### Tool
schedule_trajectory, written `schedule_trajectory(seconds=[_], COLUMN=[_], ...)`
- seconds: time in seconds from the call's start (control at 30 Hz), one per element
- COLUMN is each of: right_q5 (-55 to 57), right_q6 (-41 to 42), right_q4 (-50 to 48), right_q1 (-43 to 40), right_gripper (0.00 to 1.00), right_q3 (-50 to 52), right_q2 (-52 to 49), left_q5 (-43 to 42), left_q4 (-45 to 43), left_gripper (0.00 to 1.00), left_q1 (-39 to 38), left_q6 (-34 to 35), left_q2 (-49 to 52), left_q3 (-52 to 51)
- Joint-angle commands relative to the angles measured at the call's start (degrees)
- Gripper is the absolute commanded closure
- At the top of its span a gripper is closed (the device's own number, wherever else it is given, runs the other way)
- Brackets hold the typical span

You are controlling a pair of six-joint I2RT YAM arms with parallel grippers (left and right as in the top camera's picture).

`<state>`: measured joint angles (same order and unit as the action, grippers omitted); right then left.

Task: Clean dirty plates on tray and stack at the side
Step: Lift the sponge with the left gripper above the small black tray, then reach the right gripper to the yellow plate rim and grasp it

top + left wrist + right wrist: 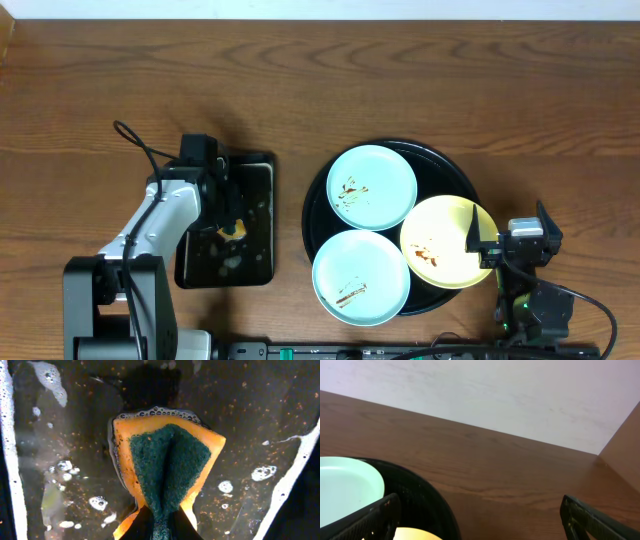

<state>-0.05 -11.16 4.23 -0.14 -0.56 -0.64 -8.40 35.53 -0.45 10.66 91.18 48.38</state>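
Three smeared plates lie on the round black tray point(446, 170): a pale blue plate point(372, 187) at the back, another blue plate point(361, 277) in front, and a yellow plate point(440, 242) on the right. My left gripper point(226, 218) hangs over the rectangular tray, shut on an orange sponge point(167, 460) with a green scouring face that folds between the fingers point(163, 522). My right gripper point(508, 230) stands open at the round tray's right rim, its left finger over the yellow plate's edge. The right wrist view shows the tray rim point(432, 505), the back blue plate point(345, 485) and a sliver of the yellow plate point(415, 536).
The smaller rectangular black tray point(250, 265) left of the round one holds soapy water with bubbles point(65, 465). Bare wooden table point(400, 80) stretches behind both trays and to the right point(510, 470). A black cable point(135, 140) loops behind the left arm.
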Motion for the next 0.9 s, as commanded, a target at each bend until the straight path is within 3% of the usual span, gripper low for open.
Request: schedule_trajectory(seconds=[0.0,0.67,0.73,0.87], right_q5=[-0.2,-0.6,-5.5,-12.1], right_q6=[0.6,0.4,0.4,6.1], right_q4=[0.0,-3.4,-8.8,-6.7], right_q1=[-0.2,-0.2,-0.2,-0.2], right_gripper=[0.01,0.01,0.01,0.01], right_q3=[0.2,0.2,0.1,-3.2], right_q2=[0.0,0.0,0.0,-0.2], left_q5=[0.5,0.5,0.5,2.7], left_q4=[-0.2,-0.4,-0.4,0.8], left_gripper=[0.93,0.93,0.93,0.93], left_q1=[0.0,0.0,0.0,0.0], left_q6=[0.2,0.3,0.1,0.2], left_q2=[-0.6,-0.6,-0.6,-0.7], left_q3=[1.2,1.2,1.2,1.6])
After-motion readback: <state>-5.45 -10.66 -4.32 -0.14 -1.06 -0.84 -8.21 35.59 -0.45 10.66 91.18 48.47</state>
